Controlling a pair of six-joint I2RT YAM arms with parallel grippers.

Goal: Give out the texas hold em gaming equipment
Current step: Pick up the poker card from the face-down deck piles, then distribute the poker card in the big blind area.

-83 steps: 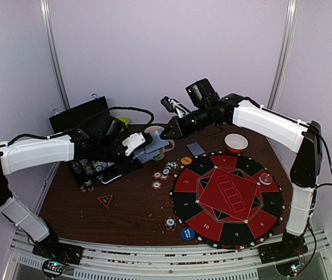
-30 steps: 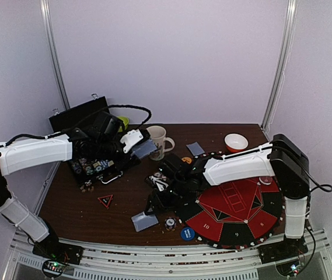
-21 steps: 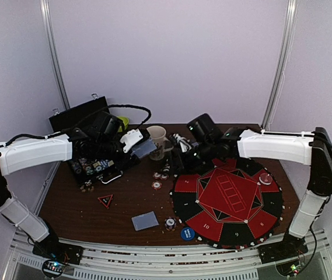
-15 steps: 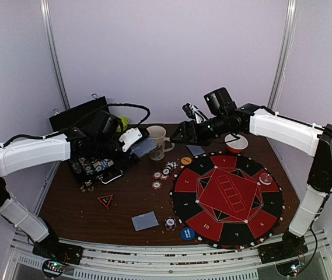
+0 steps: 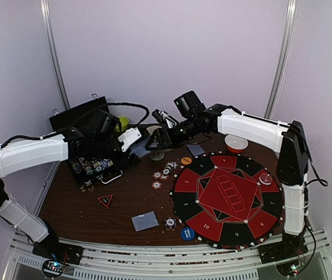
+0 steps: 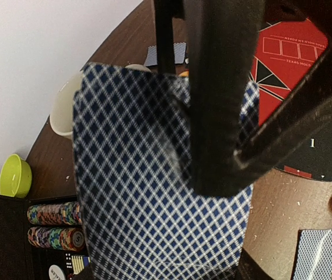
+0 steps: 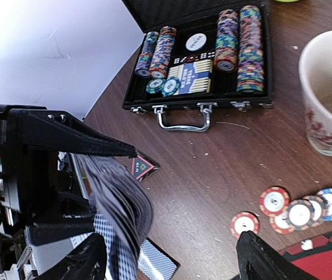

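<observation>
Noted the dark brown wooden table (image 5: 125, 201) and, filling it from 3 to 5 o'clock, the round red-and-black felt poker mat (image 5: 230, 195). Found the open black chip case (image 5: 75, 118) at 10 o'clock. Saw the left gripper (image 5: 135, 145) clamped on the deck of blue-and-white diamond-backed playing cards (image 6: 130, 204), raised above the table near 11 o'clock. Watched the right gripper (image 5: 156, 140) come back there from the near edge, fingers spread wide at the deck's fanned edge, holding nothing. Left behind at 6 o'clock: one single grey-blue-backed card (image 5: 145, 221), flat, face down, just beside a lone striped chip (image 5: 170, 222), a spot bare of cards a few seconds before. Judged one card dealt there and the next draw about to begin. Counted a second flat card (image 5: 195, 149) at 12 o'clock and the loose red-and-white and blue striped poker chips (image 5: 164, 172) near centre, not yet shared out. Spotted the round orange disc (image 5: 186, 160) at the mat's 11 o'clock rim, the blue disc (image 5: 187, 234) at its 7 o'clock rim, the clear disc (image 5: 265, 179) on its 2 o'clock sector
</observation>
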